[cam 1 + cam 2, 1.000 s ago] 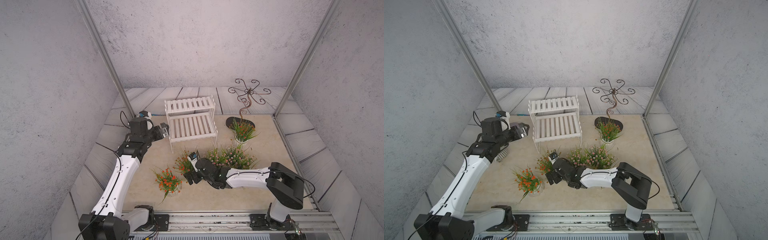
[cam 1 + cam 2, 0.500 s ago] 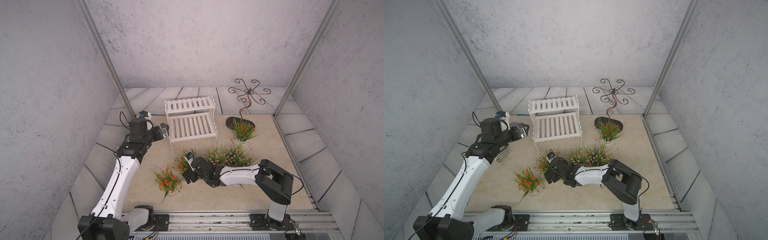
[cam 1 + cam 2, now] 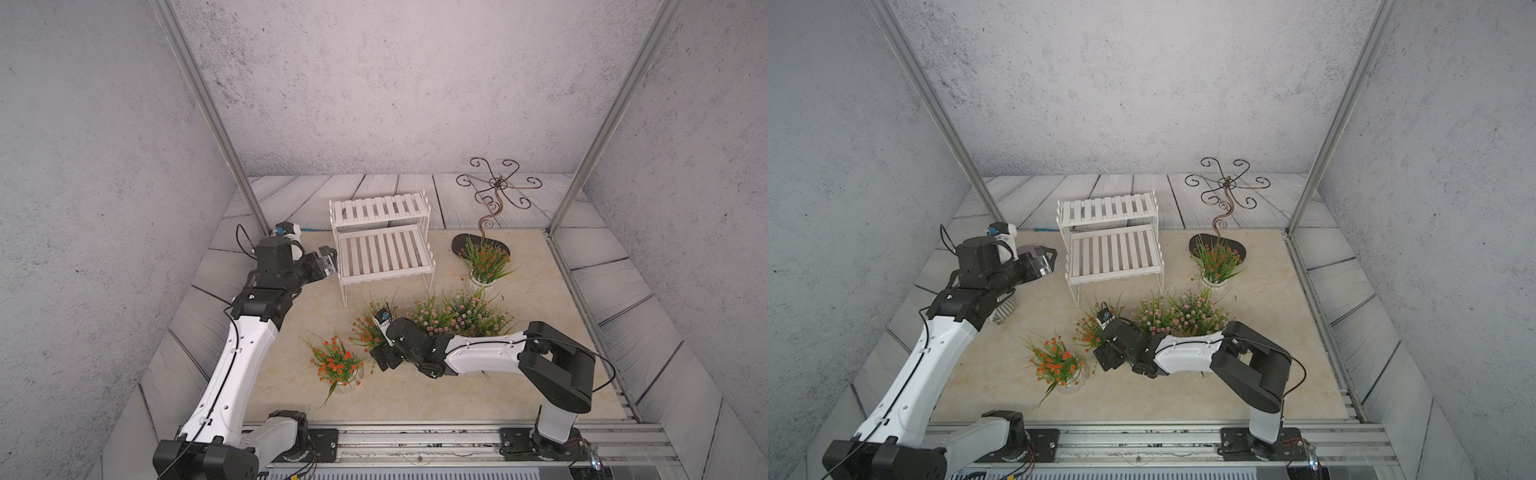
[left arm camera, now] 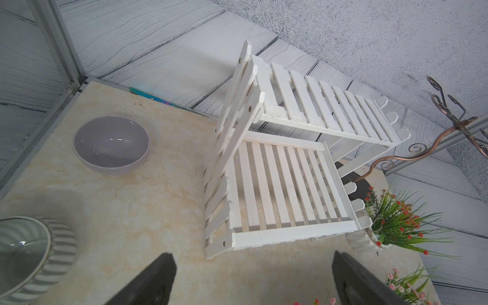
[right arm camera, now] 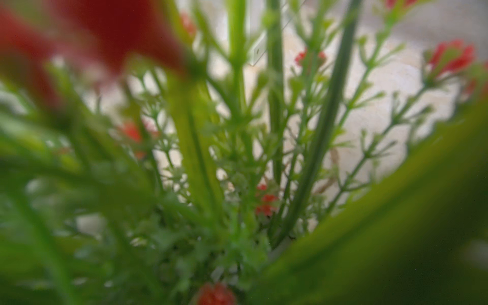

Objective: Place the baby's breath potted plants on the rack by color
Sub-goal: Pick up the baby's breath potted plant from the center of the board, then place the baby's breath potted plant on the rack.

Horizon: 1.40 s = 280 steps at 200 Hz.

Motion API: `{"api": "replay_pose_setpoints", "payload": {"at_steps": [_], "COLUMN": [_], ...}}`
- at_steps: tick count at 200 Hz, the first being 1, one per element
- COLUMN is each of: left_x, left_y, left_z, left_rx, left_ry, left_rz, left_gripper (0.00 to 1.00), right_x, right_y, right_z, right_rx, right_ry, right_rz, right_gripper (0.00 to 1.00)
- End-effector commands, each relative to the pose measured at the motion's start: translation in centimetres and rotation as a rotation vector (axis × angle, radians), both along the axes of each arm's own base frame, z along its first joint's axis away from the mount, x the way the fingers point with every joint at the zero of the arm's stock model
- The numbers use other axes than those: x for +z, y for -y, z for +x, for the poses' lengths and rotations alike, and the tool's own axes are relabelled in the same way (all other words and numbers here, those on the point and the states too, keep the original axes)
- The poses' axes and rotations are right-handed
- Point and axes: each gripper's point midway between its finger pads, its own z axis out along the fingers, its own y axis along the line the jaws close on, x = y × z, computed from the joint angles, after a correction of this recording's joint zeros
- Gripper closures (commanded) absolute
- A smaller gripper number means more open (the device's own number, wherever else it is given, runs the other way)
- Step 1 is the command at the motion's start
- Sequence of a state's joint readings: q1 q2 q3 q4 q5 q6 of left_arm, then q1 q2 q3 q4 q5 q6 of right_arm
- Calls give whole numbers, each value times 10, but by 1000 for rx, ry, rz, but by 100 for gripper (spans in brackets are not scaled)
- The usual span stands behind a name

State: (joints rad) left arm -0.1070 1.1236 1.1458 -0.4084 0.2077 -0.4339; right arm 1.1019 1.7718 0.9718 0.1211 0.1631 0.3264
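Risk up front: tipping the nearest orange plant [image 3: 334, 365], just beside the right gripper [image 3: 384, 358] at its 9 o'clock, through any sideways sweep of wrist or fingers. Risk too of closing on stems instead of pot at the second orange plant [image 3: 368, 328], 11 o'clock of that gripper. Only blurred leaves and red flowers in the right wrist view, pot hidden, so a soft grab and a drop on lift look possible. Jaws spread; cannot tell any contact with the pot. Could also drag the pink plants [image 3: 457, 316], right next to the forearm at 2 o'clock. Further off, chance of clipping the rack [image 3: 382, 253] side pickets on delivery; both tiers bare. Third orange plant [image 3: 484, 262] well apart, 3 o'clock of the rack, near the metal stand [image 3: 494, 195].

Pose: right arm low, folded, stretched toward 9 o'clock, wrist buried in foliage. Left arm raised, reaching toward 12 o'clock, left gripper [image 4: 253, 264] spread wide, empty, hovering just beside the rack's lower tier at its 9 o'clock.
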Motion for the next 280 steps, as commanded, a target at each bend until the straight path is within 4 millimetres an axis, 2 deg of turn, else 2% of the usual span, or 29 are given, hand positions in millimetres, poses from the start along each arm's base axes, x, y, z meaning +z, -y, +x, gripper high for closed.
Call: {"api": "replay_pose_setpoints", "payload": {"at_steps": [1,48,78,104,159,191,217,250,280], "left_x": [5,6,8,2,-6,-10,-15,-18,-20], "left_y": [-2,-2,-6,-7,-8,-5,-4,2,9], "left_z": [-3,-9,-15,-18,-23,-24,-24,-21,-21], "left_rx": [2,0,9,9,8,-2,-6,-23,-39], "left_ry": [18,0,2,-9,-26,-34,-44,-52,-53], "left_rz": [7,6,22,28,36,28,24,8,18], "left_gripper": [3,3,3,3,3,3,4,5,5], "right_x": [65,126,173,210,251,286,305,314,322], "right_y": [0,3,7,6,-9,-8,5,31,53], "right_z": [5,14,35,63,126,169,206,252,276], "right_rx": [-3,-6,-12,-3,33,17,-27,-101,-137], "right_ry": [81,80,100,105,122,167,209,289,369], "right_rz": [109,199,242,264,242,250,245,237,248], "right_gripper": [15,15,15,15,15,15,15,15,14]}}
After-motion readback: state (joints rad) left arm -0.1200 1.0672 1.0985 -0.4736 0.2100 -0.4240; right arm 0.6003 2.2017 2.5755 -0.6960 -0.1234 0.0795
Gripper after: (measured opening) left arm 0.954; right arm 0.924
